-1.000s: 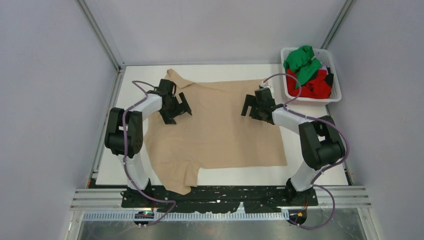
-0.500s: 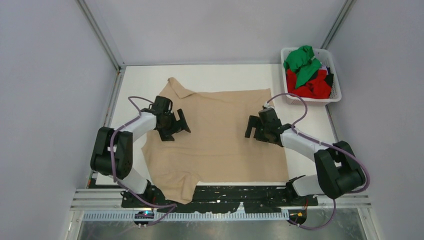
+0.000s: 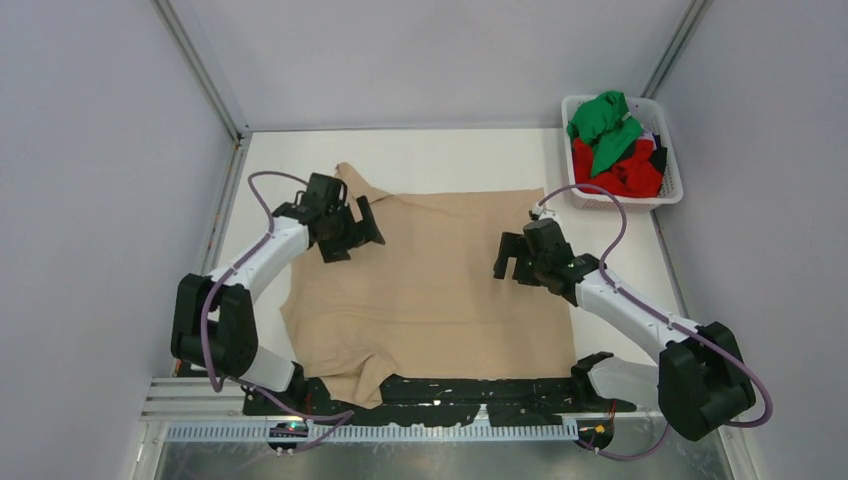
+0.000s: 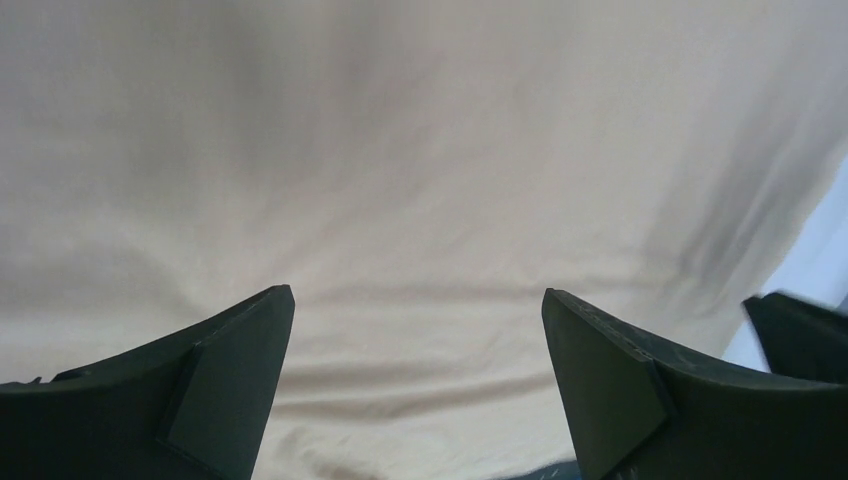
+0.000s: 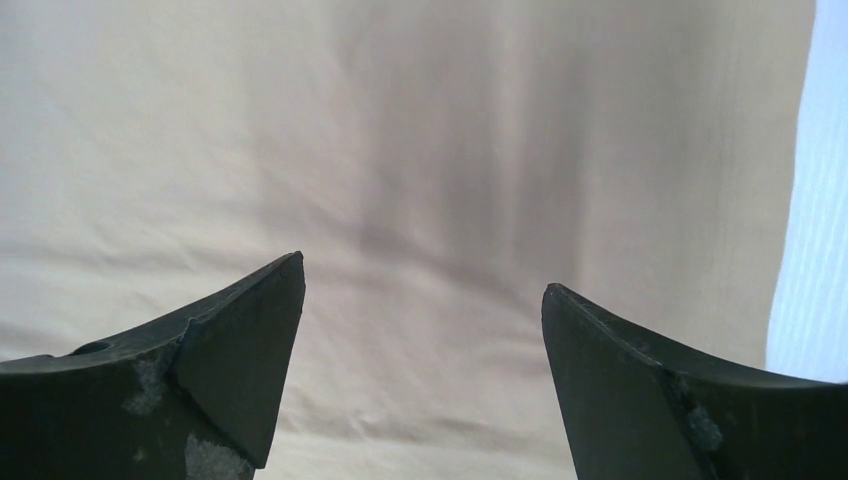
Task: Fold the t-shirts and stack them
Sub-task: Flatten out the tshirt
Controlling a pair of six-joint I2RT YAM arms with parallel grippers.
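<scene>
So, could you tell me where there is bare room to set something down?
Bare table runs along the back, beyond the far edge of the beige t-shirt; a smaller patch lies between it and the basket. The middle is cloth-covered, and the basket is full.

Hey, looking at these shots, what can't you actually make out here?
- Top view: green t-shirt covers red t-shirt in the basket, so their count is hidden.
- Wrist views: beige t-shirt fills both frames, its outline cut off.
- Left wrist view: dark shape at right edge, blurred, cut off.
- Whether left end effector or right end effector touches cloth: unclear.
</scene>
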